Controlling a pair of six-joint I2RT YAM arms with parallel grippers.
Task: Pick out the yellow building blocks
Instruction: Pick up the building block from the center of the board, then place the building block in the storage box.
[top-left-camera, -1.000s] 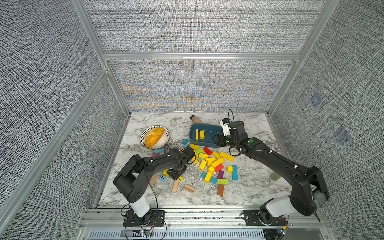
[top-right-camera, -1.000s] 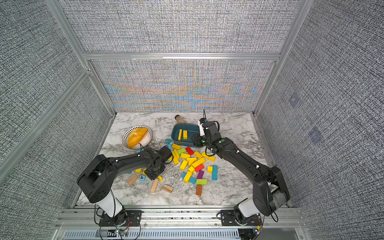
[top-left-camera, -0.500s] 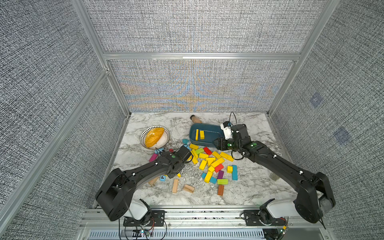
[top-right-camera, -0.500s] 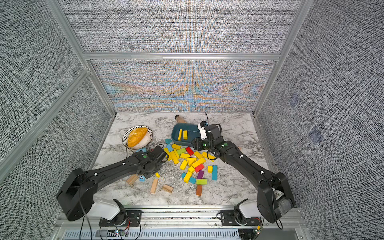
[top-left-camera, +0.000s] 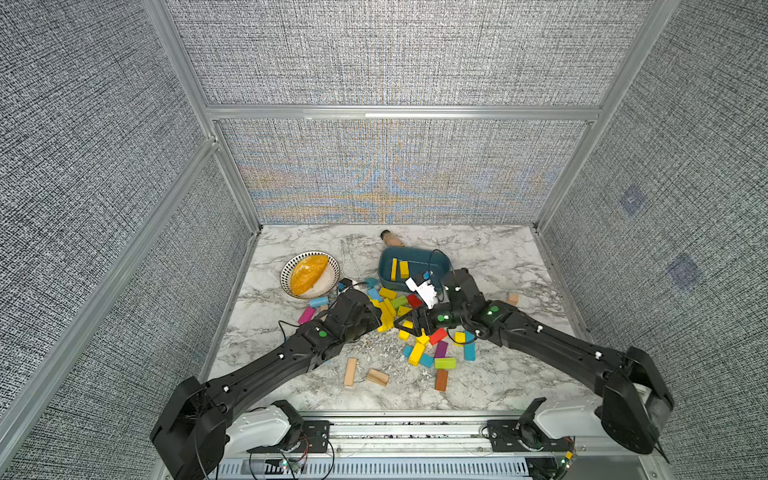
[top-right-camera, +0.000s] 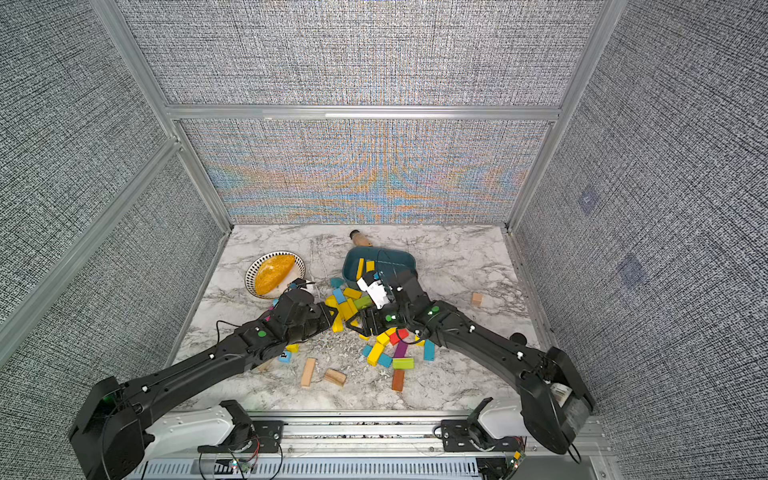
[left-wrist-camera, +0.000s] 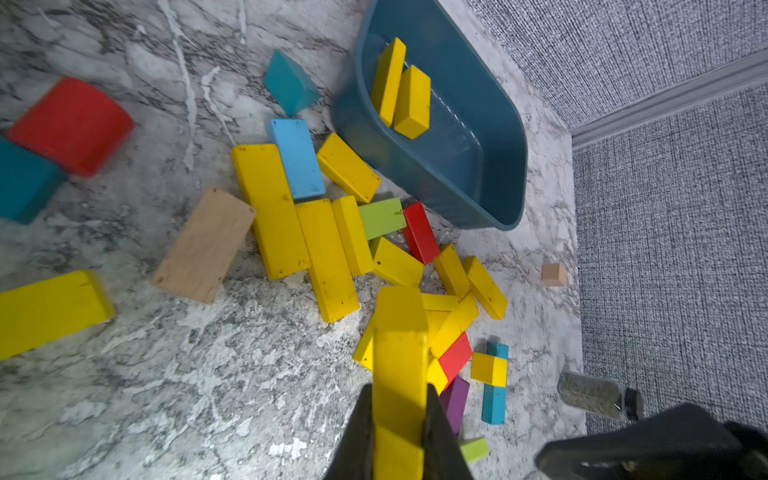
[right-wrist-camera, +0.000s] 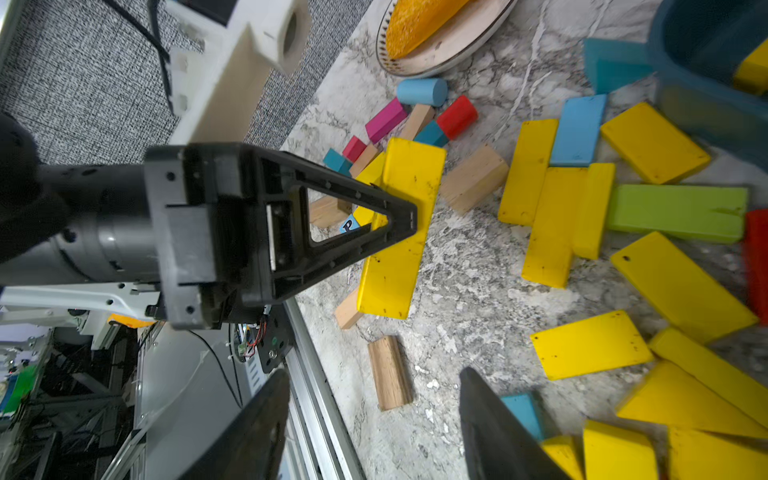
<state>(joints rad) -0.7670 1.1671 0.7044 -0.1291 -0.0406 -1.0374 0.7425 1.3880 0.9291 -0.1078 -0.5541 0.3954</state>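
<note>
- Left jaws are clamped on a long yellow bar (left-wrist-camera: 399, 365), pressing its two broad faces about midway along. The bar looks lifted clear of the desk (left-wrist-camera: 166, 374).
- Right jaws stand apart with nothing between them, hovering near the left pair over the pile.
- Most yellow blocks (left-wrist-camera: 270, 208) lie flat on the desk, packed side by side among other-coloured blocks, next to the tub (left-wrist-camera: 490, 137). Two (left-wrist-camera: 411, 99) lie inside it.
- Judged: painted wood, so stiff and light, the paint perhaps slick. Take each across its thin side near the middle; an end grip would likely let a long bar swing. Touching neighbours leave the jaws little room.
</note>
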